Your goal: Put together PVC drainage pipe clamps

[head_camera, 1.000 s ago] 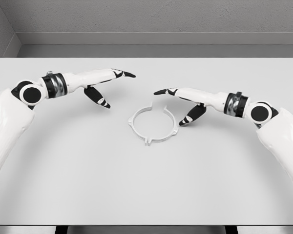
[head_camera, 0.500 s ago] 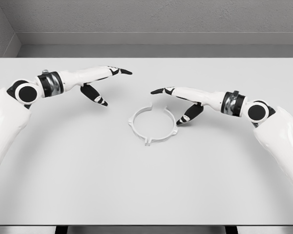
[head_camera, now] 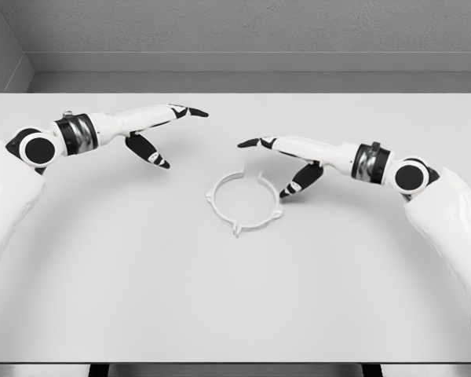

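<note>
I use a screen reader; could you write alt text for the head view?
A white ring-shaped pipe clamp lies on a pale table, with the right robot hand open beside it and the left robot hand open farther off.

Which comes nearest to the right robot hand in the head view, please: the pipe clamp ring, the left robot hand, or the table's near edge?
Measured from the right robot hand:
1. Pipe clamp ring, just below-left.
2. Left robot hand, across on the left.
3. Table's near edge, at the bottom.

— That ring just below the right hand [head_camera: 286,157]?
— A pipe clamp [head_camera: 246,202], thin white plastic, matt.
— And the hand?
— Glossy white shells, black fingertips [head_camera: 247,144].
— Beneath it?
— A smooth, matt grey table [head_camera: 220,298].
</note>
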